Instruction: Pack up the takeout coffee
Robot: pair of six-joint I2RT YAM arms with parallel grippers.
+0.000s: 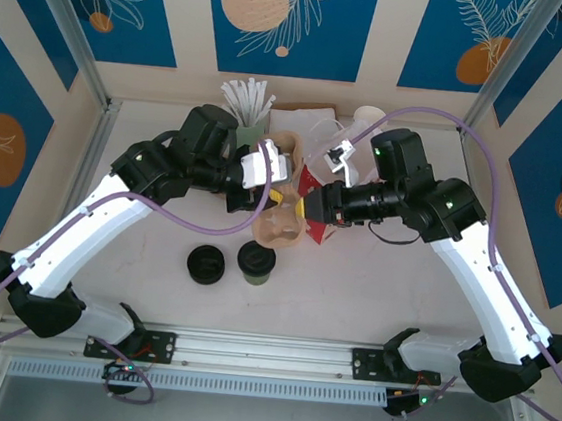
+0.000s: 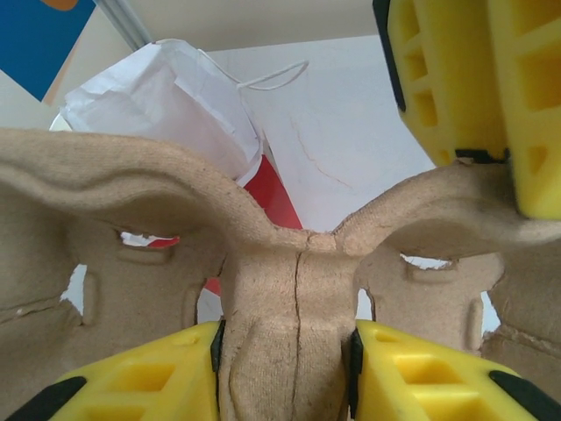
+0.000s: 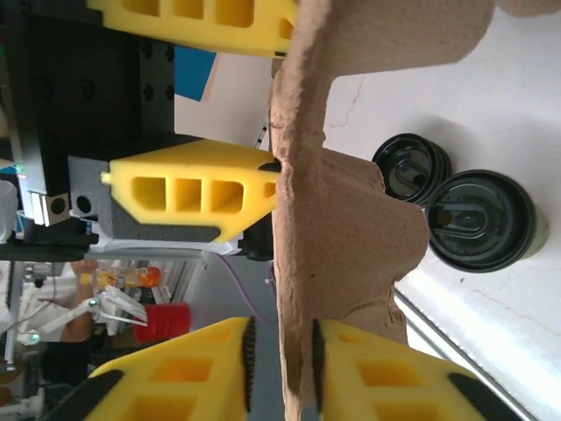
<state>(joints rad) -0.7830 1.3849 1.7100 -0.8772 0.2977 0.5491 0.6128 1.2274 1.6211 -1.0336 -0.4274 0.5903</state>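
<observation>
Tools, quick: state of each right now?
Left tool: shut on the middle ridge of the cardboard cup carrier.
Right tool: slightly open around the carrier's edge, one pad off.

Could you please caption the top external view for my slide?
The left gripper and right gripper meet at a pulp carrier; takeout coffee and loose lid stand together.

A small takeout coffee (image 1: 256, 261) stands upright on the white table (image 1: 373, 291), its round black plastic lid pressed on and closing the cup. From above, a dark greenish paper body shows below the lid's rim. The right wrist camera catches the coffee (image 3: 480, 219) nearly lid-on, moulded ridges visible on top and a sliver of green wall at one edge. It sits well back from the table's front edge, just beside a loose black lid (image 1: 205, 263) on its left, apart from the cardboard cup carrier (image 1: 281, 226) behind it.
</observation>
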